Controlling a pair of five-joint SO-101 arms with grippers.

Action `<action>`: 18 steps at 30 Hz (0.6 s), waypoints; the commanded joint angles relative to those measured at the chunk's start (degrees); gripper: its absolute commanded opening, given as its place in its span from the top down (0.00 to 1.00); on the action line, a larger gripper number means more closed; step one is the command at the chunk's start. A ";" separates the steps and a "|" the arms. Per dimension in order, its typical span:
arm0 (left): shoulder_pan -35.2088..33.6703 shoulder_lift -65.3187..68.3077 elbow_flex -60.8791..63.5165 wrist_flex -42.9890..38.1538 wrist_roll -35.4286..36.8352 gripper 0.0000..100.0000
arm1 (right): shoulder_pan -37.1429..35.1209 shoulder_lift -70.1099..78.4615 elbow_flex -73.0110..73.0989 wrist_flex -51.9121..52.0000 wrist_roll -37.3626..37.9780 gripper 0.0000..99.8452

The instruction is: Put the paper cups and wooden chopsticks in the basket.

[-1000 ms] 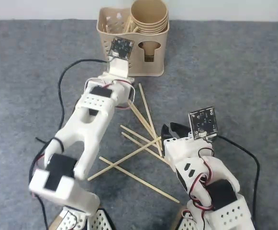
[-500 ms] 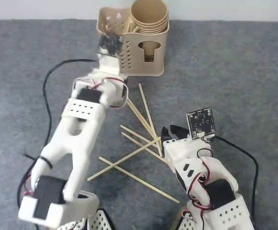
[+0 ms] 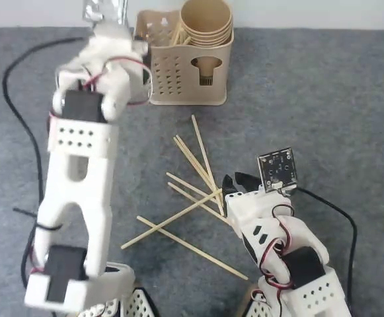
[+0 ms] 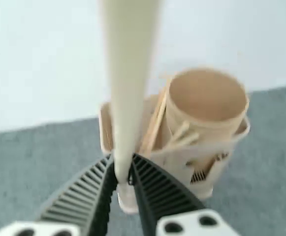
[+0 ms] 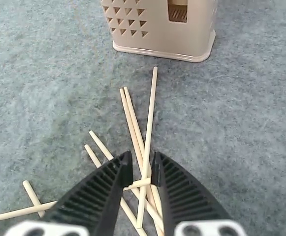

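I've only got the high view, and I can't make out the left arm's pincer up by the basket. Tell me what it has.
Observer: The left wrist view shows the left pincer shut on a wooden chopstick, which sticks out well past its fingertips.
Operator: Now give me the right pincer.
Observer: In the right wrist view the right pincer is open by a narrow gap, with one finger on either side of a loose chopstick lying on the carpet.
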 commanded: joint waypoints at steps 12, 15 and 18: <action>1.49 33.67 -51.21 1.23 1.05 0.99 | -0.04 -0.84 -0.26 -0.92 -0.79 0.96; 2.20 41.23 -60.62 5.63 0.97 0.99 | 0.04 -0.84 -0.26 -0.92 -0.79 0.96; 2.46 47.74 -68.26 9.85 0.70 0.98 | 0.04 -0.84 -0.26 -0.92 -0.70 0.96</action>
